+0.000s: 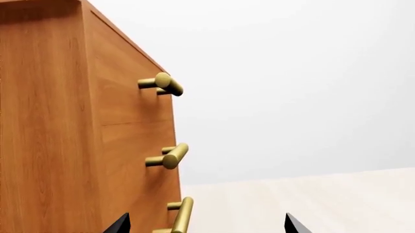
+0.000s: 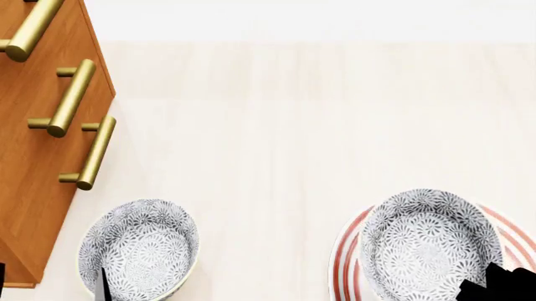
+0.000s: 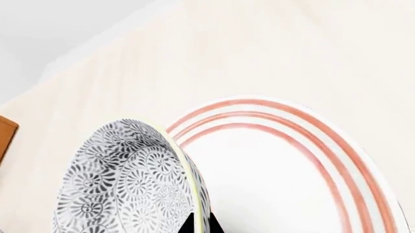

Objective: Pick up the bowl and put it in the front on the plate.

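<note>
Two patterned bowls (one (image 2: 140,254), another (image 2: 427,244)), one red-ringed plate (image 2: 345,263), one wooden cabinet (image 2: 34,188) with three brass handles.

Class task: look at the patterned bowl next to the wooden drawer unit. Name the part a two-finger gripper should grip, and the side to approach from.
Grip the rim of the bowl, coming from above, one finger inside the wall and one outside. It sits upright with its mouth open, and looks too wide to span. Choose the rim section away from the drawer unit, which crowds one side.

The right gripper (image 3: 199,224) pinches the other bowl (image 3: 129,179) by its rim; the left gripper (image 1: 206,225) hangs spread and empty.
</note>
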`<state>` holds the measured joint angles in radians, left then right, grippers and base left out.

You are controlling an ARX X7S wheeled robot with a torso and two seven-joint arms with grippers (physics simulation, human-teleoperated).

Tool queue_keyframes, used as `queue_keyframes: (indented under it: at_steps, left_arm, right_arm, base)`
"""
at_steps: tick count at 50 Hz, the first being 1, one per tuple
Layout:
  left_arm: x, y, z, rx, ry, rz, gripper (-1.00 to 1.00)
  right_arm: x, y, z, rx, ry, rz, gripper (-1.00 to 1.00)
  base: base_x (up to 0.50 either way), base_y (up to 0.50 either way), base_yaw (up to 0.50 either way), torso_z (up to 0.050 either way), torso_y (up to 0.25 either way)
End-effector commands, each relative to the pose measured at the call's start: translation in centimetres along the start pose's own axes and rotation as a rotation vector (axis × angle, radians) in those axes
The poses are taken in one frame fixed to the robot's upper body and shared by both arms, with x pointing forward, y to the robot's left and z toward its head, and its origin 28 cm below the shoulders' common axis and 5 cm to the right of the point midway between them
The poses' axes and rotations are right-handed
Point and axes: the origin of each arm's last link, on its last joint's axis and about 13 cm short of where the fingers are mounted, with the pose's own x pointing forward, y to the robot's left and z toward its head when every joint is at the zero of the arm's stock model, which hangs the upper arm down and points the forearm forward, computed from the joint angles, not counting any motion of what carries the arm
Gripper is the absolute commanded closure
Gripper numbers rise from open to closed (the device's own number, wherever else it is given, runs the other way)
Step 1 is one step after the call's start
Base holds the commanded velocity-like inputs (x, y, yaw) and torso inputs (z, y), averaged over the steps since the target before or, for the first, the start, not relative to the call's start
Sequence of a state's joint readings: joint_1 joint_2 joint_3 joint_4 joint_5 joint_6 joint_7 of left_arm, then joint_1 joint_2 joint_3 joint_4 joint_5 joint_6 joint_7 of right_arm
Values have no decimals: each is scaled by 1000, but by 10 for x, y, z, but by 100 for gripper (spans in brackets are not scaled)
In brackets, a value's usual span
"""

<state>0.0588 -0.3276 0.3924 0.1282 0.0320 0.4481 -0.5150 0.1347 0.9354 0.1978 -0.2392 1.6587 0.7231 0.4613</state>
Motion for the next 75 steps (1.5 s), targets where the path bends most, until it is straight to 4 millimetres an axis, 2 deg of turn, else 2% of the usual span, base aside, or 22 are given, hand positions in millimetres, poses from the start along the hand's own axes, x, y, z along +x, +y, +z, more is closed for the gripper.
queue_keyframes:
  at_steps: [1,47,53,54,64,75]
  left_arm:
    - [0,0,0,-2,4,5,-100]
    - [-1,0,-2,-7,20,-4,-100]
    - [-1,0,-2,-7,20,-4,-100]
    - [-1,0,-2,-7,20,-4,-100]
    - [-1,-1,-2,-10,21,-7,-100]
    - [-1,0,-1,-10,22,-4,-100]
  right_arm:
    - [3,-4,0,13,-10,-18,100]
    - [23,-21,-22,37,45,-104,100]
    - [22,-20,-19,14,32,-93,100]
    - [22,-19,-17,9,28,-93,-100]
    - [5,-1,22,-7,-119,-31,-100]
    - [-13,10,43,-18,-205,-10,-100]
  base:
    - [0,0,0,0,0]
    - [0,0,0,0,0]
    - [0,0,0,0,0]
    - [0,0,0,0,0]
    - [0,0,0,0,0]
    - [0,0,0,0,0]
